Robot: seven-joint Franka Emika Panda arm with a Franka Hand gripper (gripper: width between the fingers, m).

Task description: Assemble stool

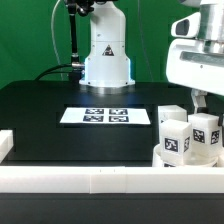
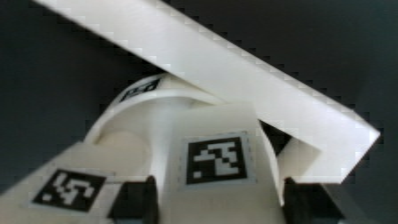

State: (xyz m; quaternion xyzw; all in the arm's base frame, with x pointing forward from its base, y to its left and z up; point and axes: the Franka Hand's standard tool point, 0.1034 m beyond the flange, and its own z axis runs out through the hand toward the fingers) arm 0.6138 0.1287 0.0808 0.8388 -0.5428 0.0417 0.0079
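A: Where is the stool?

B: The seat [image 1: 190,150] with its legs [image 1: 173,138] is sitting against the border rail [image 1: 110,178]. The gripper [image 2: 199,200], half-open, is clasping one leg [image 2: 196,150].

A: Risk?

B: Cross-threading, if tilted.

stool legs [image 1: 189,136]: white blocks, black-and-white tags | upright, clustered | on seat [image 1: 160,159], exterior view's right

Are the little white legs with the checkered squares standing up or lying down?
Standing up. In the exterior view the legs rise tall by the white rail, their tags facing sideways toward the camera.
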